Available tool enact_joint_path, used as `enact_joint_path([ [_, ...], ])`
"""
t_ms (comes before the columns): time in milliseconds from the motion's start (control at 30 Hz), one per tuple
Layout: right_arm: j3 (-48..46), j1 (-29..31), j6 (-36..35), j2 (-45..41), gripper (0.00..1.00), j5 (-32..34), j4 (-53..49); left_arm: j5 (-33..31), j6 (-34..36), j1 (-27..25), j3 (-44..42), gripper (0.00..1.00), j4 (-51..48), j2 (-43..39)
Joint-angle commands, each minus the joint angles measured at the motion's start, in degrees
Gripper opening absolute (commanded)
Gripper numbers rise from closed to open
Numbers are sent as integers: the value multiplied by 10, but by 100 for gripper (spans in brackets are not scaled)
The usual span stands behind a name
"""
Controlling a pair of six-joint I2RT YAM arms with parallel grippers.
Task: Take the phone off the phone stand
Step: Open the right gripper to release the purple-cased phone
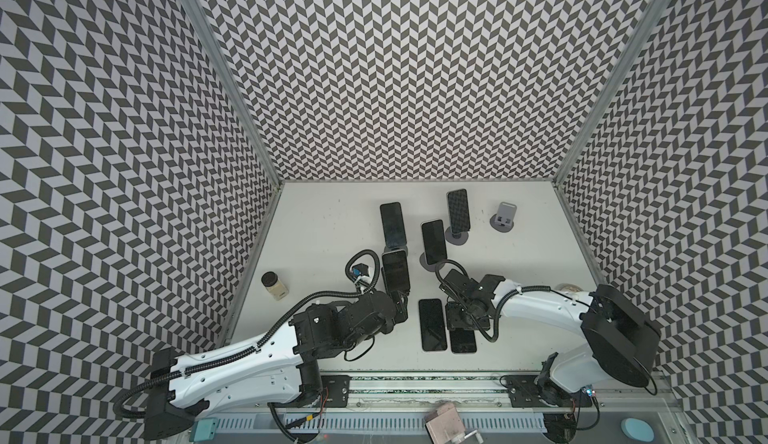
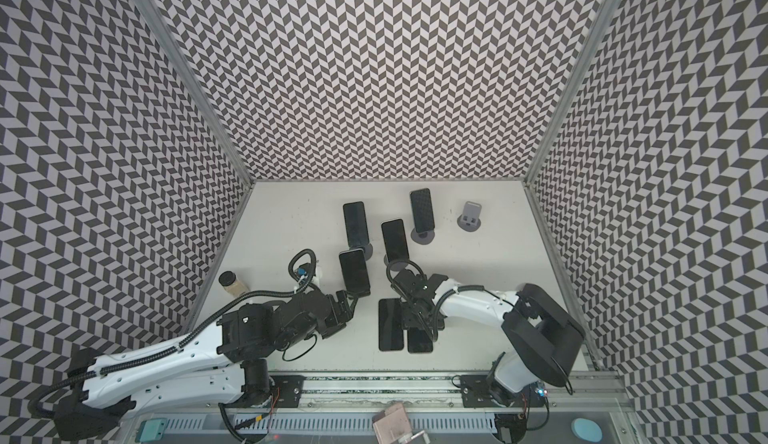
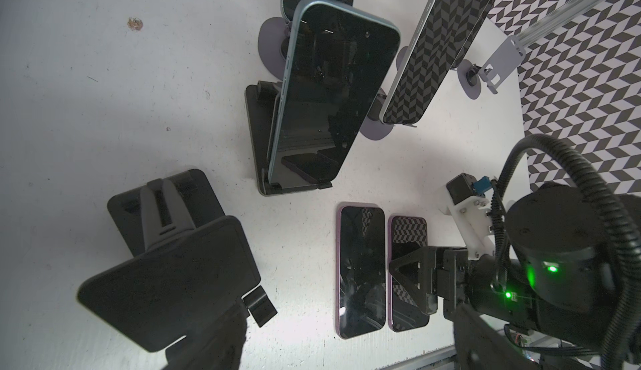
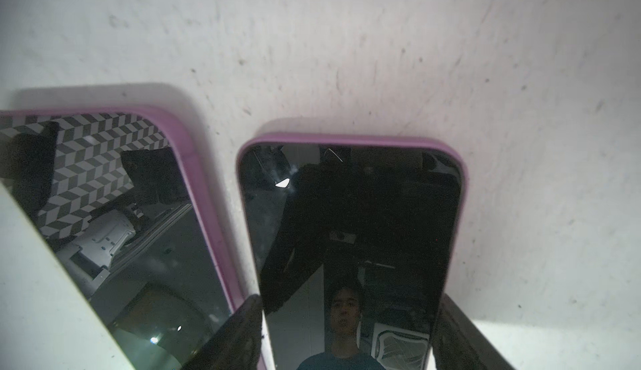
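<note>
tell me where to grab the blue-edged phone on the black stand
Grip the blue-edged phone across its two long edges, upper half, coming from above its top end. Its bottom sits in the black stand's lip and its back leans on it, so upward looks free.

Nothing legible is showing anywhere I am looking: the phone (image 4: 350,233) screens are lying dark, reflecting only their surroundings, and the jar (image 1: 275,285) may be carrying a label, but it is too small to read.
</note>
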Motion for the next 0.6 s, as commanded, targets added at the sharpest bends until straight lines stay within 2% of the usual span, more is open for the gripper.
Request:
enact_joint_path([
  [0,-22,-1,20,32,71,4,58,-15,6,3,15,93,-1,3],
  [567,-16,-8,2,26,71,18,49,-19,0,3,18,93,-10,-2],
])
